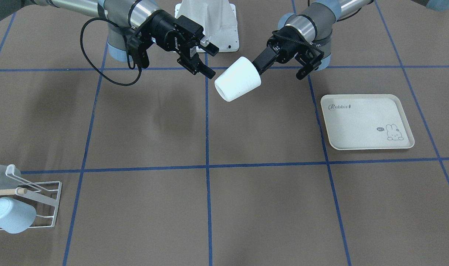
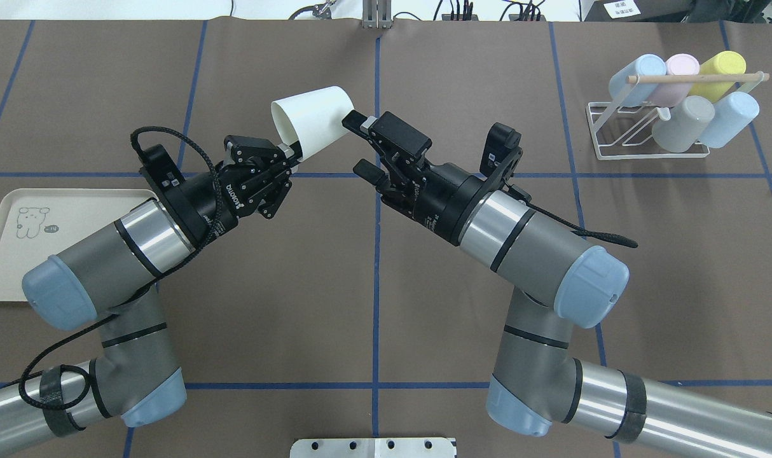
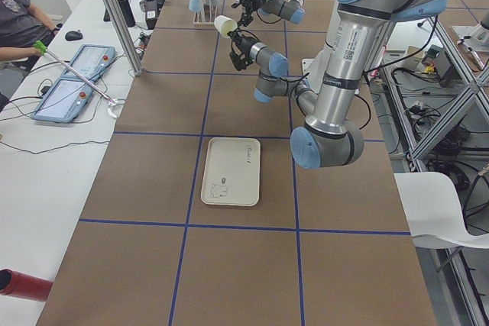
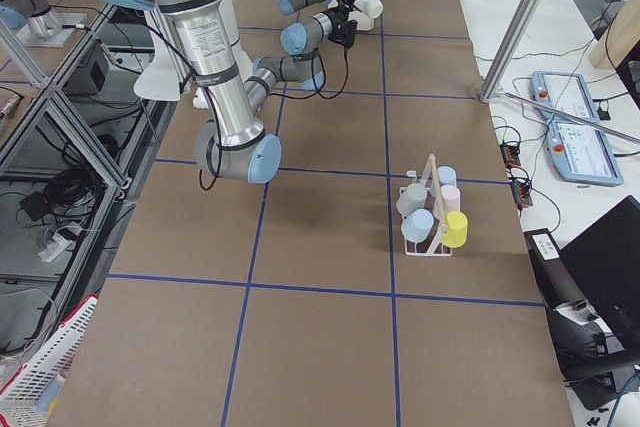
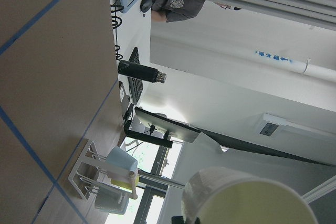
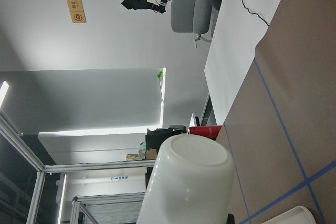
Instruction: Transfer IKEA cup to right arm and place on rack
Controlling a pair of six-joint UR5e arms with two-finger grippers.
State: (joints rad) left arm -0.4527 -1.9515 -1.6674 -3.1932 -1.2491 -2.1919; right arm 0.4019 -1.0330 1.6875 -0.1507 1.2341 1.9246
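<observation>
Overhead and front cameras look steeply down on the brown, blue-taped table (image 2: 297,318) from opposite sides. Two distant side cameras look along it from either end. Both wrist cameras closely share the white tapered plastic cup (image 5: 247,198), low in frame.

I read "Rabbit" in script on one corner of the cream tray (image 1: 357,122). The tiny speech bubble by its rabbit drawing was too small for me to make out. "ROBOTIQ" stood in white on the black body of the left end effector (image 2: 292,152). The orange wall sign (image 6: 77,6) was illegible.
</observation>
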